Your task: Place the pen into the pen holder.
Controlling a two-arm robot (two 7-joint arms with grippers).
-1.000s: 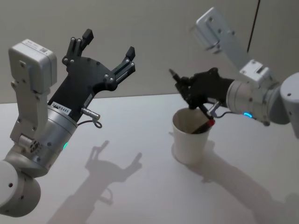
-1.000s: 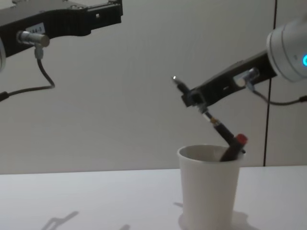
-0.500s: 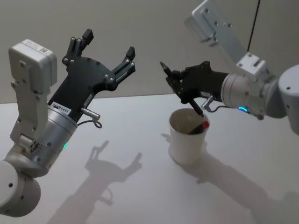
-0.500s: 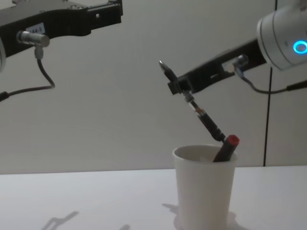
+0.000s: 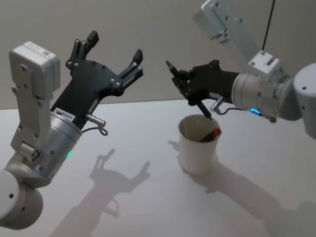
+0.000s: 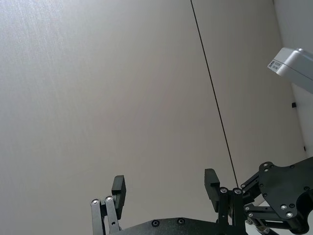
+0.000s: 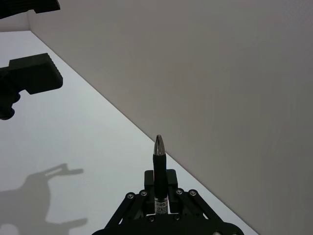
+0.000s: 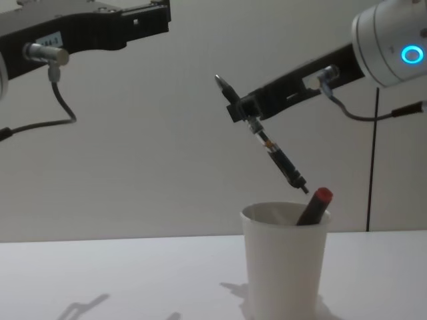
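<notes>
Right now my right gripper (image 5: 183, 84) is clamped on the black pen (image 8: 265, 141), tilted, lower tip just above the white cup (image 8: 285, 267) w/ a red-capped marker (image 8: 315, 205) leaning inside. Left gripper (image 5: 112, 53) hangs raised w/ fingers spread, well apart.

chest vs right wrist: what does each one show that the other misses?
Chest alone: the white pen holder, a red-capped marker leaning inside it, and the black pen's lower tip just above the rim, tilted. Right wrist alone: the right gripper's fingers shut on the pen, plus a gripper shadow on the table. Both: the pen, the right gripper, part of the raised left gripper.
</notes>
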